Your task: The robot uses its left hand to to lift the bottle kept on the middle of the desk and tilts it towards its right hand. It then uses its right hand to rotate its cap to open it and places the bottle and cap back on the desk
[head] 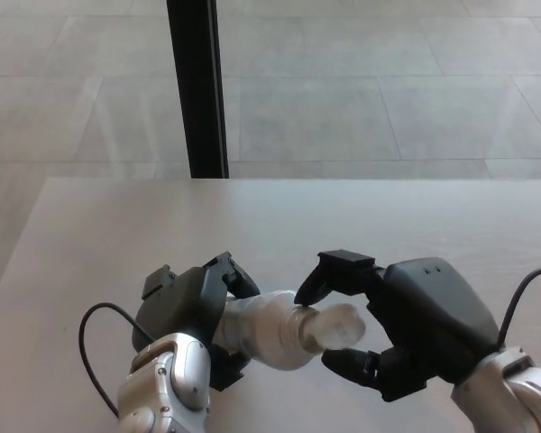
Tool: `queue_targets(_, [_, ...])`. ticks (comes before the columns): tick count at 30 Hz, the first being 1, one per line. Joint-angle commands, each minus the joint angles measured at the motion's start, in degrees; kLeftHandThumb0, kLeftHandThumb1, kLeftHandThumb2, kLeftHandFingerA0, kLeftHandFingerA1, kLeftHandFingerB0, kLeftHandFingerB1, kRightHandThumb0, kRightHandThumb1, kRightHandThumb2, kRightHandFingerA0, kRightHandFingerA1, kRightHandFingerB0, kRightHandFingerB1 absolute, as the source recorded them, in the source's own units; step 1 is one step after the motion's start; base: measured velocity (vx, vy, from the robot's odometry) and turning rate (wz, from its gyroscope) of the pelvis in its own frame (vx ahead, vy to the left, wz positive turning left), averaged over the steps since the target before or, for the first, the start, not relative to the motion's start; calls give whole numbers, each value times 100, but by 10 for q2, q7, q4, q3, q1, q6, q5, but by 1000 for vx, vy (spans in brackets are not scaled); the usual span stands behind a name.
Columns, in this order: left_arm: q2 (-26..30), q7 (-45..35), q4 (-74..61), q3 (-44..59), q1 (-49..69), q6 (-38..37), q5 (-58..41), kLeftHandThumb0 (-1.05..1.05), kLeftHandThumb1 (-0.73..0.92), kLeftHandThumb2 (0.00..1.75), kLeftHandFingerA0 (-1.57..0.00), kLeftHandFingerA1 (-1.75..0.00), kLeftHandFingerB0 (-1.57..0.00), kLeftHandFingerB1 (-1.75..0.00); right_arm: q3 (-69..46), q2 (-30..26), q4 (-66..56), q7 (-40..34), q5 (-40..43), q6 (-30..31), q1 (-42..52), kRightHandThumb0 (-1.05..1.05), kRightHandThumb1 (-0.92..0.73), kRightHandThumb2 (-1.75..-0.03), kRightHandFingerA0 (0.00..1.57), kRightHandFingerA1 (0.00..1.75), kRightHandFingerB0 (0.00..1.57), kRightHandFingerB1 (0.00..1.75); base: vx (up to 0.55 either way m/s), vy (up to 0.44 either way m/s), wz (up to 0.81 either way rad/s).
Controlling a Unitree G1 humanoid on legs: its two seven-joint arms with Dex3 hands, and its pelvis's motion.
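A clear plastic bottle (266, 329) lies tilted almost level above the desk, its white cap (338, 327) pointing to the right. My left hand (185, 311) is shut on the bottle's body near its base. From the right, my right hand (392, 325) has closed around the cap, one finger (329, 271) curled over the top of it and another finger (352, 363) under it. The bottle's base is hidden inside my left hand.
The pale desk (279, 225) stretches ahead, its far edge near the top third of the picture. A black post (197, 86) stands behind the desk's far edge on a tiled floor. A black cable (95, 338) loops beside my left wrist.
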Motion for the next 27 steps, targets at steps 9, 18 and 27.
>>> queue_targets(9, [7,-24,27,9,33,24,-1,3,66,95,-76,-164,-68,-128,-22,60,-29,-126,-84,-14,6,-54,-58,-130,111,175,80,154,0,0,0])
queue_targets(18, [-3,-39,41,21,15,58,-2,7,70,99,-80,-163,-67,-128,-62,83,-23,-144,-59,-26,-4,-54,-58,-129,111,175,81,157,0,0,0])
queue_targets(27, [5,-42,43,29,23,46,0,4,70,96,-81,-167,-67,-125,-145,38,0,-123,9,-60,-5,-46,-54,-124,125,175,87,146,0,0,0])
